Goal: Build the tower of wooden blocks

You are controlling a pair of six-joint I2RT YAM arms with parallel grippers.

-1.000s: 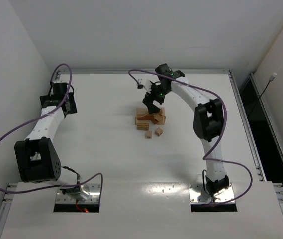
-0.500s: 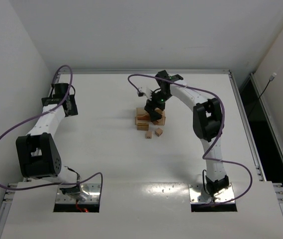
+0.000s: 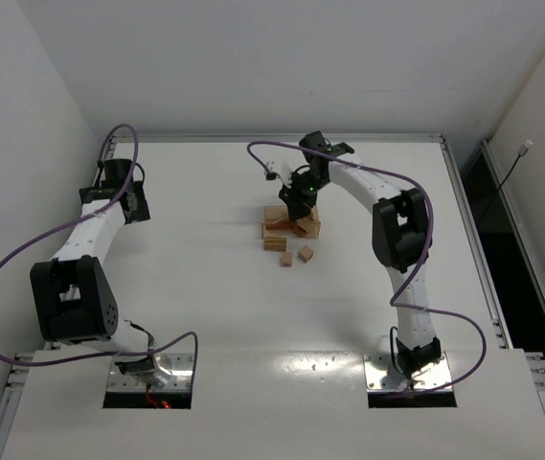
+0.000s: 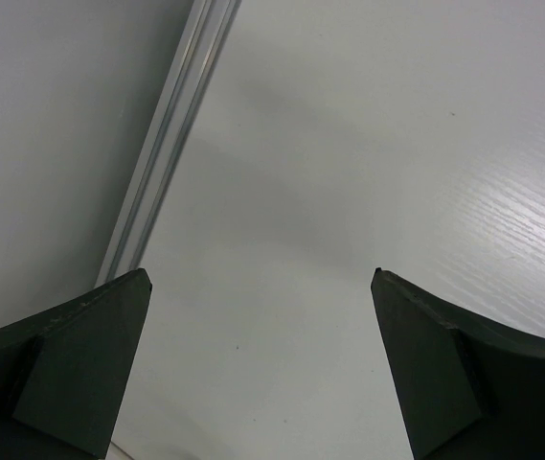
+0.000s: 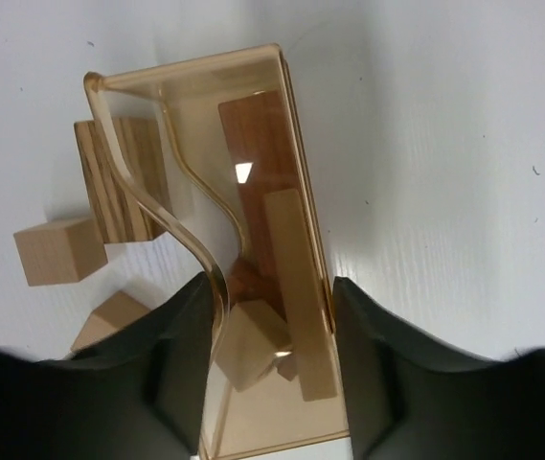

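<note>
Several wood blocks lie in and around a translucent amber tray (image 5: 296, 105) at the table's middle (image 3: 289, 228). Inside it are a reddish-brown bar (image 5: 258, 158), a long tan bar (image 5: 299, 287) and a tan cube (image 5: 248, 343). Outside lie a striped block (image 5: 124, 177) and two tan cubes (image 5: 56, 251) (image 5: 109, 316). My right gripper (image 5: 272, 287) (image 3: 301, 203) reaches down over the tray, its fingers pressed on both long walls. My left gripper (image 4: 261, 278) (image 3: 130, 203) hangs open over bare table at the far left. A tower is not in view.
Three loose blocks (image 3: 284, 259) (image 3: 306, 253) lie just in front of the tray. A metal rail (image 4: 162, 144) runs along the table's left edge close to my left gripper, with the side wall behind it.
My right gripper has come down over the tray and its jaws have closed from wide open onto the tray's walls. The left arm shifted slightly early on, then stayed still.
</note>
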